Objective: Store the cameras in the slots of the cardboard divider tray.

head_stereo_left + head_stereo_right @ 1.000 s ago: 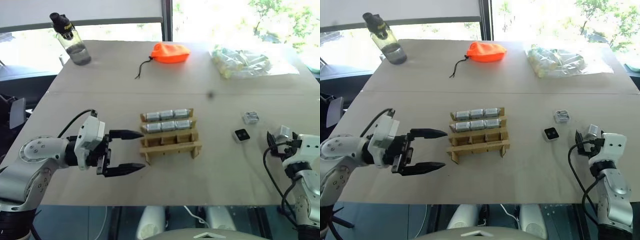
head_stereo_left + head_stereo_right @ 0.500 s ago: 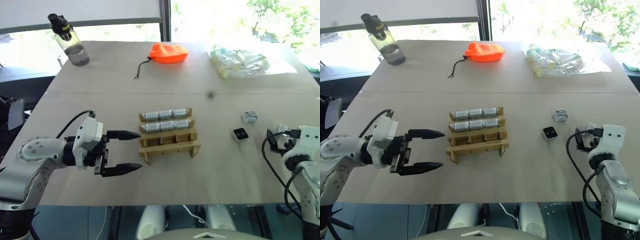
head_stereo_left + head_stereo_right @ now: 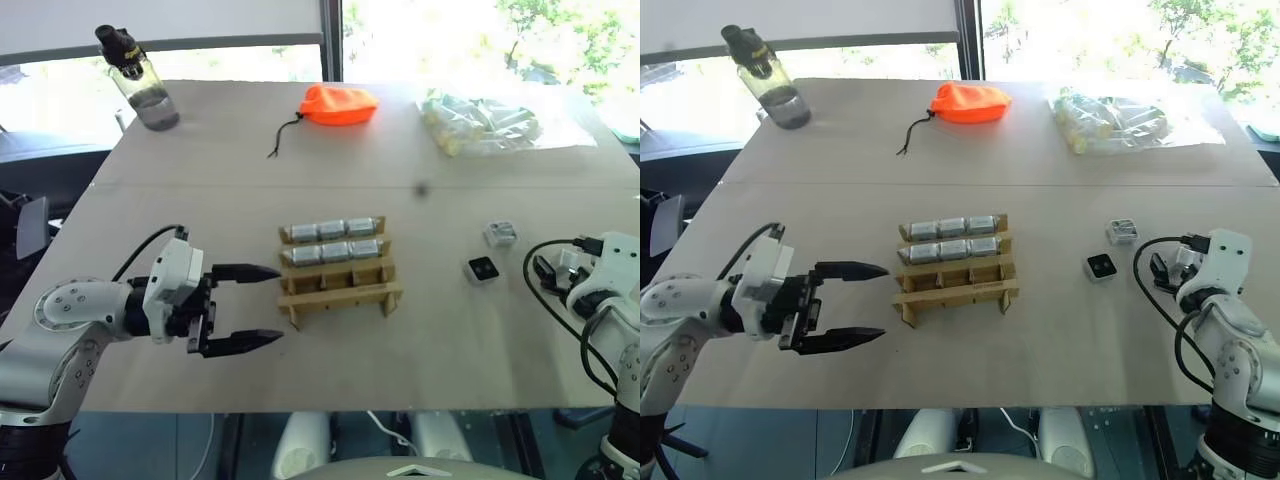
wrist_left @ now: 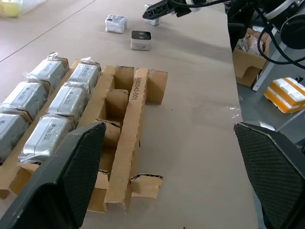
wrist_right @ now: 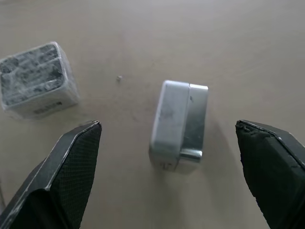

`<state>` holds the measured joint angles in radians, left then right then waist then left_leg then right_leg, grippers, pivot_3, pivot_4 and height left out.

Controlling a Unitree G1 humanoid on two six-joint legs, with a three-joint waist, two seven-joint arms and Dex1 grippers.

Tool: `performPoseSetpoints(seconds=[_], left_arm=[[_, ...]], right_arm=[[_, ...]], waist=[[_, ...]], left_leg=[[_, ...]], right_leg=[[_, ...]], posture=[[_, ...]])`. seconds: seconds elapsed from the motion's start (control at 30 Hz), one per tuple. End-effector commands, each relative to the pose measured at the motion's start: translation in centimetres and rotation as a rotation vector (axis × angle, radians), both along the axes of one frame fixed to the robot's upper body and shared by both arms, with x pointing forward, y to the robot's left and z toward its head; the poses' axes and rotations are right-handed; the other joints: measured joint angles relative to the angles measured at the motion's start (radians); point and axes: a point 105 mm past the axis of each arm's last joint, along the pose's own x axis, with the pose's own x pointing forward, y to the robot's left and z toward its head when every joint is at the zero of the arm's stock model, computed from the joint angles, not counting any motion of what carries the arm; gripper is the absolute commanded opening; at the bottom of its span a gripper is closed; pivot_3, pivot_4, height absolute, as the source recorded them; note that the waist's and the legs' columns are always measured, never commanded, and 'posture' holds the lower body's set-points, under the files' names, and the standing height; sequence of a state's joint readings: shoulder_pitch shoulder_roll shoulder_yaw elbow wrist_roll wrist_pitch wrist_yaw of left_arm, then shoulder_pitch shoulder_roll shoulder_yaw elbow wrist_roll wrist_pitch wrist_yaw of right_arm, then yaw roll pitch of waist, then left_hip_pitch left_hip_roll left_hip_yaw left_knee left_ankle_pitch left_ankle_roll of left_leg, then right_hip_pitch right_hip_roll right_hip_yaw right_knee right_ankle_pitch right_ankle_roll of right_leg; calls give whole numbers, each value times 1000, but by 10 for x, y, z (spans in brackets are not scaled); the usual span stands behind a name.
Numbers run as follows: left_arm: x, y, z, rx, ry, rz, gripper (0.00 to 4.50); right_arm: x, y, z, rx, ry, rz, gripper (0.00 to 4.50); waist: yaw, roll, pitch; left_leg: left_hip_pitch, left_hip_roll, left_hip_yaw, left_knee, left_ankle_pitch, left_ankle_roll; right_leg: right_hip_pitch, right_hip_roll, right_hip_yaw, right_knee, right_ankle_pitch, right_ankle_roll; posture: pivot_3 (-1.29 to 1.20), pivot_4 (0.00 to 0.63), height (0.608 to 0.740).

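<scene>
The cardboard divider tray (image 3: 340, 285) sits mid-table, its two back rows filled with several wrapped silver cameras (image 3: 335, 240) and its front slots (image 4: 116, 102) empty. My left gripper (image 3: 279, 305) hovers open and empty just left of the tray. Right of the tray lie a black-faced camera (image 3: 482, 269) and a wrapped camera (image 3: 500, 234). Another bare silver camera (image 5: 183, 124) lies on the table in front of my right gripper (image 5: 167, 125), which is open and touches nothing, its fingers (image 5: 71, 162) spread to either side.
At the table's far side stand a water bottle (image 3: 140, 80), an orange drawstring pouch (image 3: 340, 105) and a clear plastic bag of pale items (image 3: 485, 120). The table's right edge runs close to my right arm, with cardboard boxes (image 4: 248, 47) on the floor beyond.
My right hand has lifted a little and turned at the wrist, now pointing forward over the silver camera. The left gripper has stayed still and open.
</scene>
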<state>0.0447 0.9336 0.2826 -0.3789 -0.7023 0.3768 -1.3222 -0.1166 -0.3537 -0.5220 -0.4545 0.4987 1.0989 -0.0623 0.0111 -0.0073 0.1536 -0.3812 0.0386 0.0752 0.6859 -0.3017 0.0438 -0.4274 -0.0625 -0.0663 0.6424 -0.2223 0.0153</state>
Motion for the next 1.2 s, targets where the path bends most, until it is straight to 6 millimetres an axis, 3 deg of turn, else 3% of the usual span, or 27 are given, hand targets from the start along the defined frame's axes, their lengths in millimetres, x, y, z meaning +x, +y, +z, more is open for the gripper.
performPoseSetpoints(seconds=[0.03, 0.47, 0.57, 0.63, 0.67, 0.77, 0.87, 0.97, 1.07, 1.2], left_arm=[[3, 1, 13, -30, -76, 11, 4470], [22, 3, 20, -41, -205, 96, 4470], [22, 4, 19, -42, -207, 97, 4500], [23, 5, 19, -40, -209, 99, 4500], [23, 5, 18, -39, -209, 100, 4500], [23, 6, 17, -37, -207, 104, 4500], [23, 7, 17, -35, -205, 111, 4500], [26, 12, 16, -19, -202, 140, 4500], [25, 15, 18, -27, -198, 157, 4500], [24, 18, 17, -16, -193, 170, 4500]], right_arm=[[0, -2, 15, 3, -50, -20, 4500], [1, -1, 17, 13, -44, -15, 4500], [1, 0, 18, 10, -47, -12, 3602], [1, 0, 18, 6, -48, -9, 2549], [2, 0, 19, 6, -48, -9, 2305], [1, 0, 18, 2, -47, -6, 871], [2, 1, 20, -3, -56, 9, 713], [7, 5, 34, -30, -110, 103, 713], [15, 12, 54, -50, -182, 276, 713], [18, 47, 73, -102, -252, 642, 713]], waist=[[0, 0, 0], [0, 0, 0], [0, 0, 0], [0, 0, 0], [0, 0, 0], [0, 0, 0], [-1, 0, 0], [-1, 0, 0], [-1, 0, 0], [-2, -1, 0]], left_leg=[[0, 0, 0, 0, 0, 0], [0, 0, 0, 0, 0, 0], [0, 0, 0, 0, 0, 0], [0, 0, 0, 0, 0, 0], [0, 0, 0, 0, 0, 0], [0, 0, 0, 0, 0, 0], [0, 0, 0, 0, 0, 0], [0, 0, 0, 0, 0, 0], [0, 0, 2, 0, 0, 0], [0, 0, 1, -1, -2, 4]], right_leg=[[0, 0, 0, 0, 0, 0], [0, 0, 0, 0, 0, 0], [0, 0, 0, 0, 0, 0], [0, 0, 0, 0, 0, 0], [0, 0, 0, 0, 0, 0], [0, 0, 0, 0, 0, 0], [0, 0, 0, 0, 0, 0], [-1, 0, 0, 0, 0, 0], [-2, 0, 1, 0, 0, 0], [-2, 1, 1, 0, 0, 0]], posture=[[0, 150, 726], [0, 150, 726], [0, 150, 726], [0, 150, 726], [0, 150, 726], [0, 150, 726], [0, 150, 726], [0, 150, 726], [0, 150, 726], [0, 150, 726]])
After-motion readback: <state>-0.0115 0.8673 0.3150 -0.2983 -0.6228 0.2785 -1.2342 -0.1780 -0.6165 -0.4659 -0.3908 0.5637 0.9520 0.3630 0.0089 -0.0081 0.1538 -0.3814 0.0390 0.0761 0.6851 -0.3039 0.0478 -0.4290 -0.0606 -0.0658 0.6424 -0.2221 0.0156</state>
